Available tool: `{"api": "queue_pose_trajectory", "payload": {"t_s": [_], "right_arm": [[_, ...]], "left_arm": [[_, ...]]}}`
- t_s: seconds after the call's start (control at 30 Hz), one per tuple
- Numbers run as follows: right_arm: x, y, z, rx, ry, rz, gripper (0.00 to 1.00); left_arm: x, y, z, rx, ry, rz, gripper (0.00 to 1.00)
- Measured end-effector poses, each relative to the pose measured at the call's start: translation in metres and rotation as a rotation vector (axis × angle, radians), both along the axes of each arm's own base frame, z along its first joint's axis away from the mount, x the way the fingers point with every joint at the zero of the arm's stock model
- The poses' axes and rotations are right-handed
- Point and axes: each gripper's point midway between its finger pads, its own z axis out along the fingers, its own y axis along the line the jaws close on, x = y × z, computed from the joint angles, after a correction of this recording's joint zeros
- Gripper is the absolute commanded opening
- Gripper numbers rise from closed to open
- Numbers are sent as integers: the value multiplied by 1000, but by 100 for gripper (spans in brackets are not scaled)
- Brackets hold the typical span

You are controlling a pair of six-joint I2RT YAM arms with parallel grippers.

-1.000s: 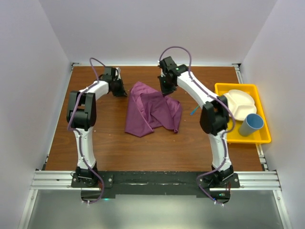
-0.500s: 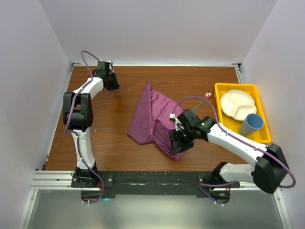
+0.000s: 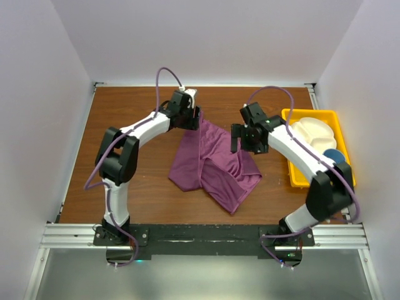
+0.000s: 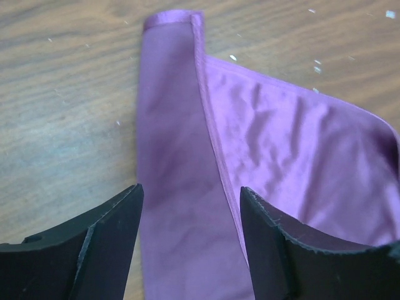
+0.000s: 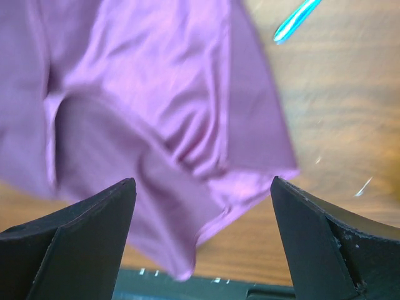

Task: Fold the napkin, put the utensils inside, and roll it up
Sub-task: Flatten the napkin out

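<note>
Top external: napkin (image 3: pixel 212 165) lies rumpled and partly folded on the wooden table (image 3: pixel 144 187). Left gripper (image 3: pixel 195 117) sits over the napkin's far-left corner, right gripper (image 3: pixel 239 139) over its right edge. Yellow tray (image 3: pixel 300 178), holding a white divided plate (image 3: pixel 312 132) and a blue cup (image 3: pixel 335 154), lies well off to the right of the right fingers.

Left wrist: fingers (image 4: pixel 106 247) spread wide, nothing pinched. A folded strip of napkin runs through the gap between them and on ahead to a hemmed corner. A second layer fans out past the finger at the right of the view.

Right wrist: fingers (image 5: pixel 81 234) spread wide, nothing held. Creased napkin, blurred, fills the space between and ahead of them. One utensil (image 5: pixel 297 20), a turquoise stick, lies on bare wood ahead of the finger at the right of the view, near the napkin's edge and apart from it. Whether either gripper's fingertips touch the cloth: cannot tell.
</note>
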Motion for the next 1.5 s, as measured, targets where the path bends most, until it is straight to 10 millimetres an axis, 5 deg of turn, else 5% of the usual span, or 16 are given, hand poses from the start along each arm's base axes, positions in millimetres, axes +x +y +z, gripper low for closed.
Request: {"api": "queue_pose_trajectory", "payload": {"t_s": [0.17, 0.4, 0.5, 0.67, 0.77, 0.9, 1.0, 1.07, 1.17, 1.27, 1.37, 1.5], "right_arm": [[25, -3, -35, -113, 58, 4, 92], [20, -12, -68, -185, 137, 25, 91], [18, -14, -74, -192, 143, 33, 85], [12, -18, -91, -215, 174, 53, 73], [12, -18, -102, -223, 183, 64, 59], [13, -18, -111, -225, 184, 79, 14], [17, -18, -111, -230, 166, 86, 0], [18, -20, -109, -242, 166, 91, 0], [23, -21, -98, -255, 152, 91, 0], [34, -16, -65, -232, 88, 92, 0], [47, -5, -7, -171, -37, 95, 0], [50, 14, 102, -33, -278, 124, 0]], "left_arm": [[26, 5, -23, 92, -17, 68, 69], [34, 14, -58, 169, 11, 104, 67], [35, 12, -58, 171, 9, 101, 60], [40, 11, -58, 170, 7, 92, 26], [42, 10, -58, 161, 9, 81, 10], [41, 10, -58, 160, 20, 56, 0], [38, 11, -57, 166, 29, 45, 0], [34, 14, -52, 179, 36, 36, 0], [31, 19, -25, 180, 4, 40, 0], [25, 30, 26, 162, -75, 64, 0], [19, 45, 105, 117, -220, 108, 0], [-4, 70, 219, 25, -449, 182, 0]]}}
